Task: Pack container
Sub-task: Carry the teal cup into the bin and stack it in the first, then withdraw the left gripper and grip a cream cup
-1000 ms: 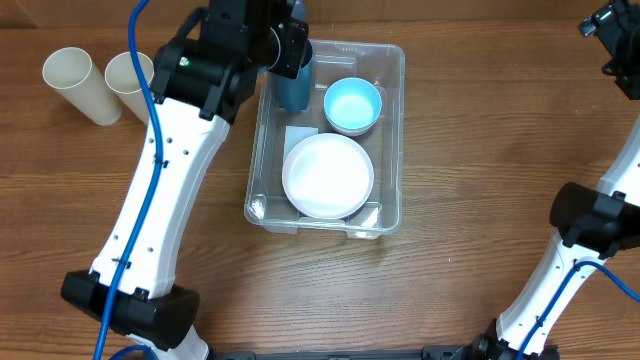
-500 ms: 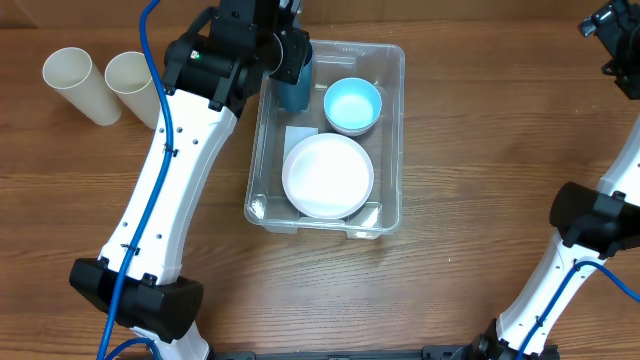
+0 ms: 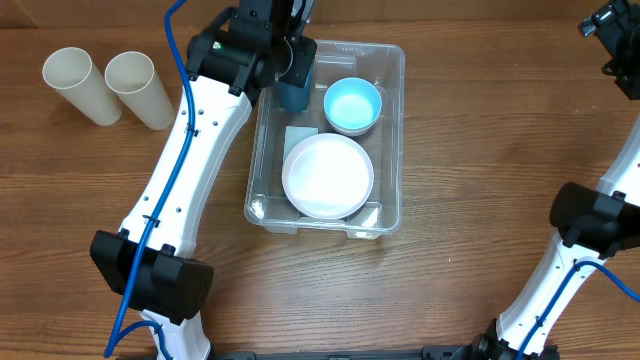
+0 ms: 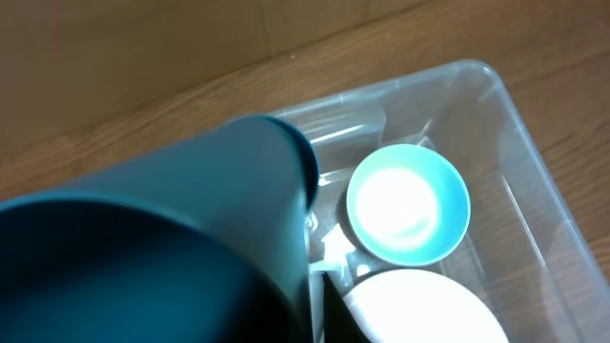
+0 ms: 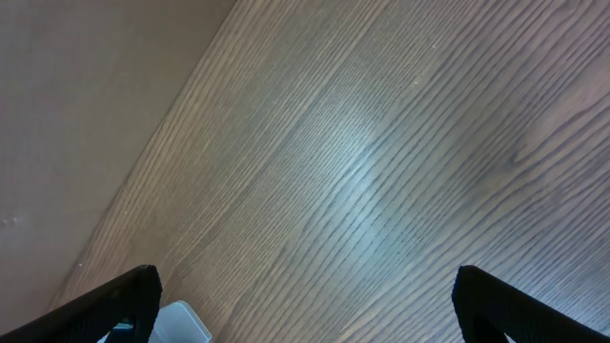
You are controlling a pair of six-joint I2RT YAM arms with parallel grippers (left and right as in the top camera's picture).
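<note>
The container [image 3: 397, 125] is a clear bin in the middle of the table, with a white label [image 3: 298, 136] on its bottom. In it are a white bowl [image 3: 328, 177], a light blue bowl [image 3: 352, 104] and a dark teal cup [image 3: 294, 92] in the far left corner. My left gripper [image 3: 291, 55] is at the cup's top. In the left wrist view the teal cup [image 4: 191, 248] fills the left side, and a thin bright strip separates its wall from one dark finger [image 4: 334, 319]. My right gripper [image 5: 329, 310] hangs open over bare wood, far right.
Two cream cups [image 3: 80, 85] [image 3: 140, 90] stand upright on the table, left of the container. The left arm [image 3: 185, 170] stretches from the front left up to the bin's far corner. The right arm's base [image 3: 590, 220] stands at the front edge, right of the middle.
The left arm has swung right and down. The teal cup stays in the container's far left corner. The right arm has not moved.
</note>
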